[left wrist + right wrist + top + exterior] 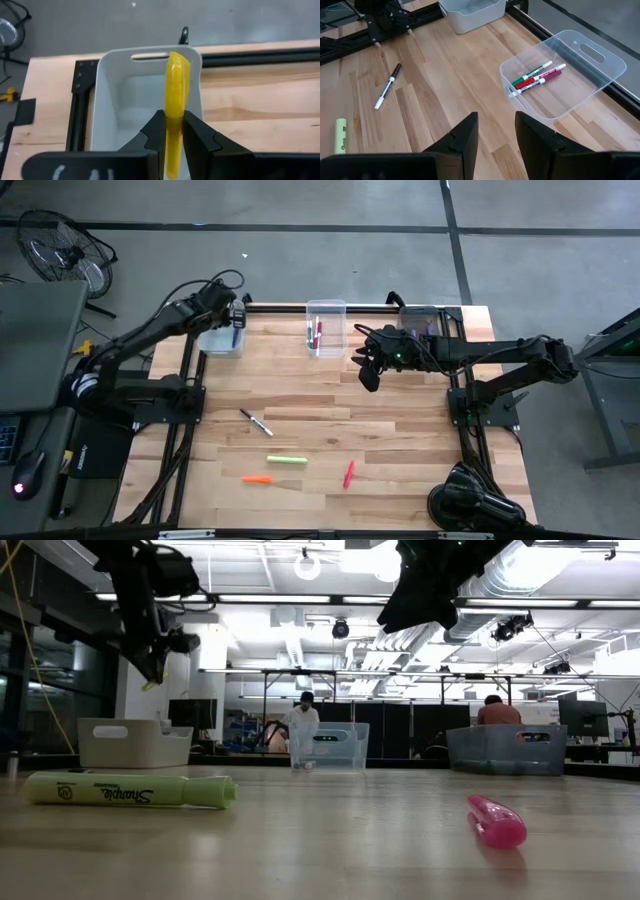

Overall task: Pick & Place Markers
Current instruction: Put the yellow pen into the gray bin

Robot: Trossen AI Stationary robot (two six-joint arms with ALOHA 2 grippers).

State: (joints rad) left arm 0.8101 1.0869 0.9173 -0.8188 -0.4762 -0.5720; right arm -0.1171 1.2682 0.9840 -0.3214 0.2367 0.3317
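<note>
High view: table (400, 405) largest, middle clear bin (326, 327) as landmark. Left gripper (174, 131) over white bin (110, 105) left of it, clenched on yellow marker (176, 92) — poised for drop, I'd judge. Right gripper (495, 130) just right of landmark, released, empty. Black-white marker (256, 422), green (286, 460), orange (256, 479), red (348, 473) on table nearer front — not yet sorted.

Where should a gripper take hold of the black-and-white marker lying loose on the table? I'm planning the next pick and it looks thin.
Grip the black-and-white marker around the middle of its barrel, coming straight down from above with the fingers set across its length. It lies flat and diagonal on the bare wooden table, clear of the other loose markers, so only its long sides offer a hold, and a mid-barrel pinch should keep it from tipping.
</note>
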